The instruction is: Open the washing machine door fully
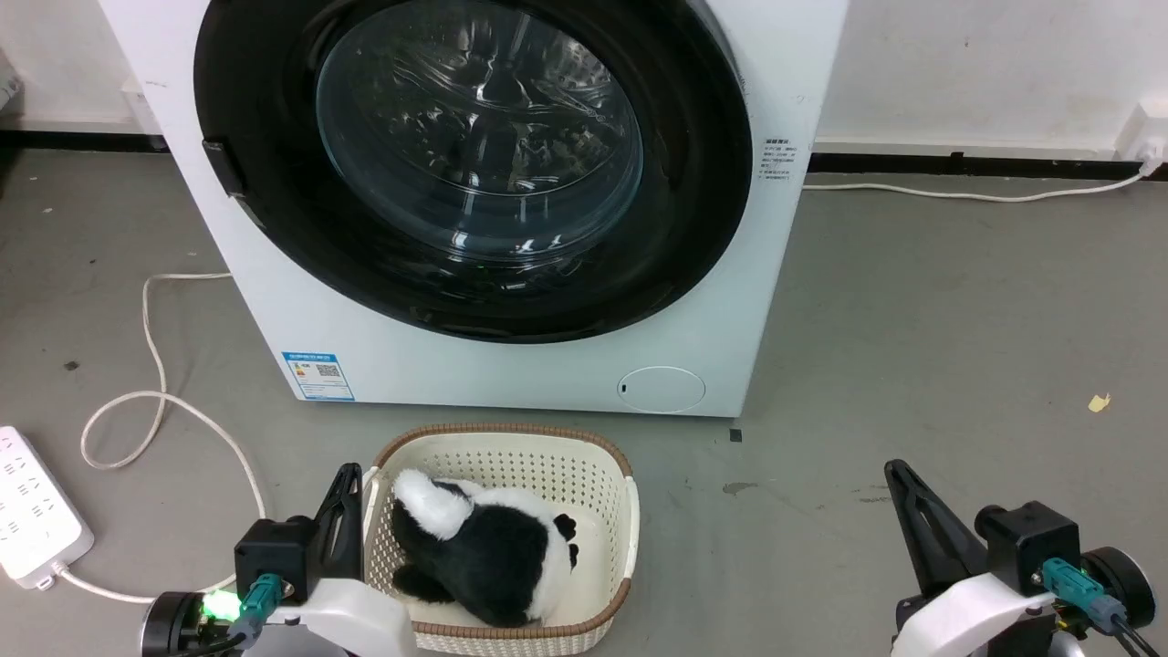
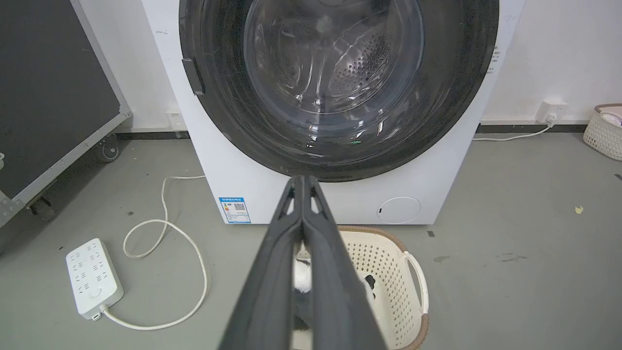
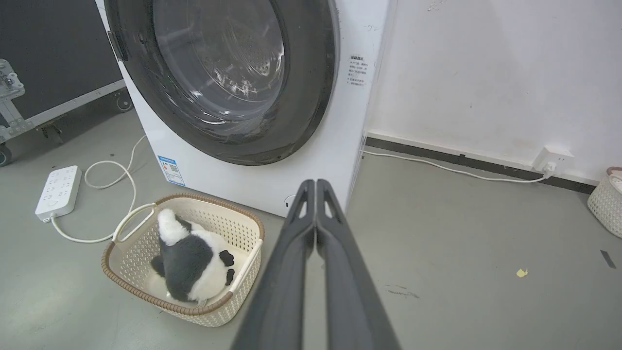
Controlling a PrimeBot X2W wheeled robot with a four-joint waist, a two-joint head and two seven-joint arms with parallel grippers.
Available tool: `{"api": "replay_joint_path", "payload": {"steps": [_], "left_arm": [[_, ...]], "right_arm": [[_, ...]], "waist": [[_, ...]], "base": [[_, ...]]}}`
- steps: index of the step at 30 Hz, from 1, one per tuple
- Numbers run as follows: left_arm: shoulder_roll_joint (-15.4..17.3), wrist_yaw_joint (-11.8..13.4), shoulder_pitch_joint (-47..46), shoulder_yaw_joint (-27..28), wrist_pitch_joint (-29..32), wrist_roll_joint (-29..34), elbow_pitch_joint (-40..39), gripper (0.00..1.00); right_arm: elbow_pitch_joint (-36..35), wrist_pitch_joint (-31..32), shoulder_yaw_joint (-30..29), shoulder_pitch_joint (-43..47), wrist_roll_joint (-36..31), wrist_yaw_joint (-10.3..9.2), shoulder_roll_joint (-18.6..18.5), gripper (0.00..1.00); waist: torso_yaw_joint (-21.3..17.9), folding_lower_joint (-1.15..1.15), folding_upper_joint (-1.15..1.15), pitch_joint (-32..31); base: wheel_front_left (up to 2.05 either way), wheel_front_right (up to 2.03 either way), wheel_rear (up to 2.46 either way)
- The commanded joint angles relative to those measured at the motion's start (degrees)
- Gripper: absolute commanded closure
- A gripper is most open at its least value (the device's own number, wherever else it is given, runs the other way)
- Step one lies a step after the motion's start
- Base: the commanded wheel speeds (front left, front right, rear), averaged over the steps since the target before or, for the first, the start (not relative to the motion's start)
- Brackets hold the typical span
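Grey floor point(image 1: 912, 319) runs up to a white wall, and the washing machine point(image 1: 511, 374) stands at the far middle of it. The washing machine door point(image 1: 703, 182) is shut flat against the front. It is a big black ring around a bowl of clear glass.

I think the door is stiff and a bit heavy, so it should swing like a gate and not bend. The shiny ring looks slippery, and the glass should not be hit. The best place to take hold looks like the small dark handle point(image 1: 224, 167) on the left edge of the ring.

The left gripper point(image 2: 302, 182) has its 2 fingers pressed together with nothing between them. The right gripper point(image 3: 316, 184) is the same. Both are near, well apart from the door.

A basket point(image 1: 630, 493) with a toy panda point(image 1: 484, 547) sits just in front of the machine.

A blue sticker point(image 1: 318, 376) at the lower left has a square code. A small grey label point(image 1: 778, 160) is on the right. The words on both are too small to read.
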Motion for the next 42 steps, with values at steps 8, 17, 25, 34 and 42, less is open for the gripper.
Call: {"api": "replay_joint_path", "payload": {"steps": [8,17,25,34,42], "left_arm": [[0.1,0.1,-0.8,0.0,0.0,0.5,-0.2,1.0],[0.0,0.0,0.0,-0.1,-0.1,-0.2,0.0,0.0],[0.0,0.5,0.0,-0.8,-1.1,-0.8,0.0,0.0],[0.0,1.2,-0.4,-2.0,-2.4,-1.7,-0.1,0.0],[0.0,1.8,-1.3,-2.9,-3.2,-2.4,-0.6,0.0]], "right_arm": [[-0.3,0.0,0.0,-0.7,-0.4,-0.05,0.2,1.0],[0.0,-0.1,0.1,0.0,0.2,0.0,0.0,0.0],[0.0,-1.1,-0.2,0.1,1.5,0.0,0.0,0.0],[-0.4,-2.4,-0.1,-0.2,2.4,-0.01,-0.5,0.0],[-0.8,-3.1,-0.4,-1.7,4.2,-0.01,-2.2,0.0]], "waist": [[0.0,0.0,0.0,0.0],[0.0,0.0,0.0,0.0],[0.0,0.0,0.0,0.2],[0.7,0.0,0.0,1.3],[1.6,0.0,0.0,3.1]], "base": [[0.0,0.0,0.0],[0.0,0.0,0.0],[0.0,0.0,0.0],[0.0,0.0,0.0],[0.0,0.0,0.0]]}}
